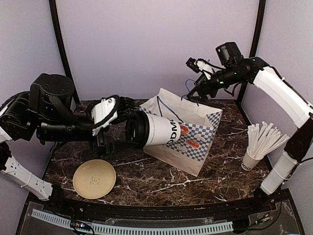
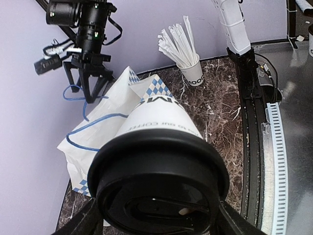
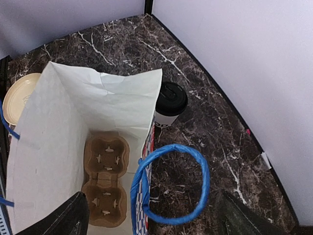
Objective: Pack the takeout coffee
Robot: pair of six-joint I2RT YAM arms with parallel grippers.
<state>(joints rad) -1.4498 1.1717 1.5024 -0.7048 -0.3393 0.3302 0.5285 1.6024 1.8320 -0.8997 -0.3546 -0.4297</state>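
Left wrist: lidded cup (image 2: 159, 120) sideways, clasped within left tool (image 2: 156, 223)

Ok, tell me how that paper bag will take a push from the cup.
The paper bag likely gives: thin creased walls suggest it is floppy. Only a cardboard carrier shows inside, so it is probably light and apt to slide or tip. Its blue handle holds its shape.
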